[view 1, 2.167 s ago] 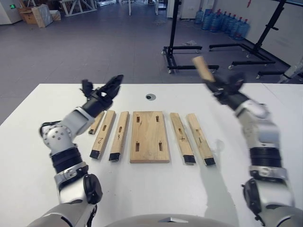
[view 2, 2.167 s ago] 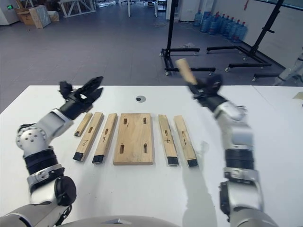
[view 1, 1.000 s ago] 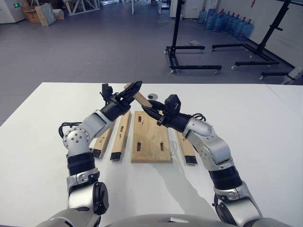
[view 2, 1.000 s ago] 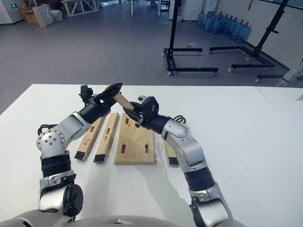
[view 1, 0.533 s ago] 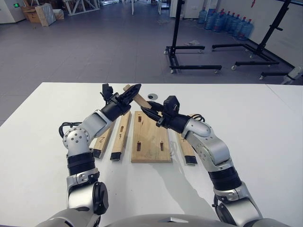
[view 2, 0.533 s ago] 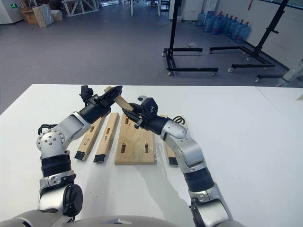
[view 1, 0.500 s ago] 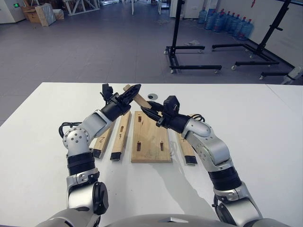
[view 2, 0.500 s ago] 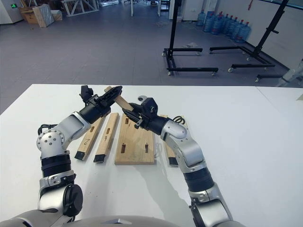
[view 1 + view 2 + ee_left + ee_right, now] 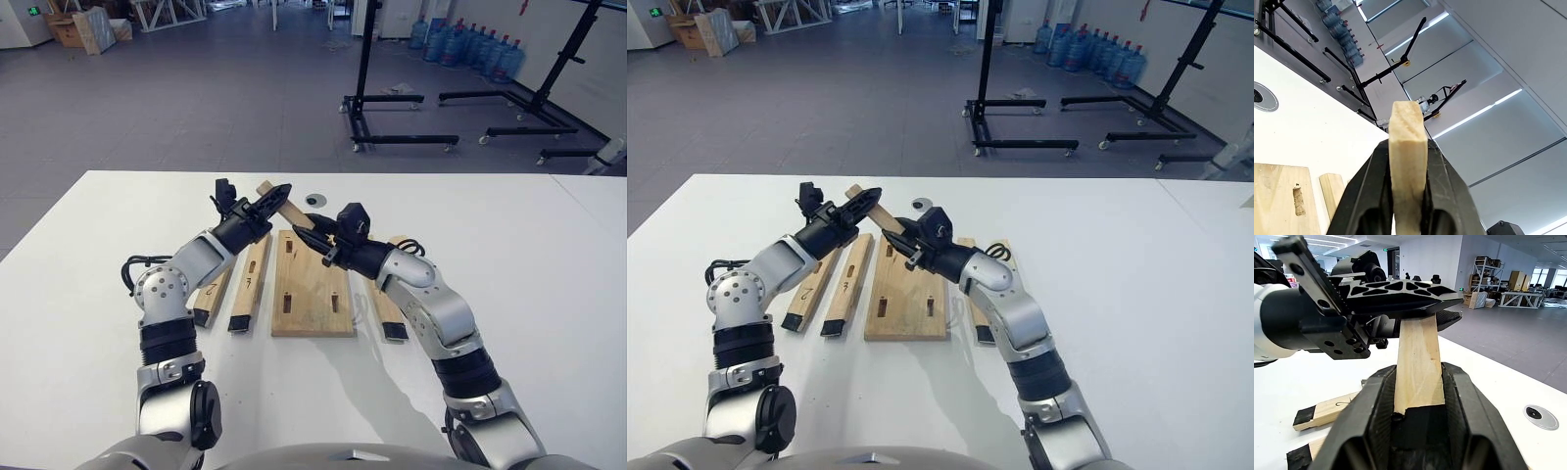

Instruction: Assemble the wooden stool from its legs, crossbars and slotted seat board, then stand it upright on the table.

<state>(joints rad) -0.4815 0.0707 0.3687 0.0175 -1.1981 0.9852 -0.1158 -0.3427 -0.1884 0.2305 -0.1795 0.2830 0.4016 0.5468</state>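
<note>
A couple of seconds back the arms were flung wide, the right one holding the short crossbar (image 9: 296, 211) up at the upper right and the left one empty. Now they have come together at the middle of the frame. The left gripper (image 9: 271, 198) pinches the far end of the crossbar and the right gripper (image 9: 312, 229) clamps the near end, so both sets of jaws are pressed onto the wood. Over the last half second the pair has barely shifted. The crossbar hangs tilted above the far edge of the slotted seat board (image 9: 311, 286), which lies flat on the white table (image 9: 549, 294). One leg (image 9: 249, 282) lies just left of the board, and another leg (image 9: 386, 311) lies right of it under the right arm
</note>
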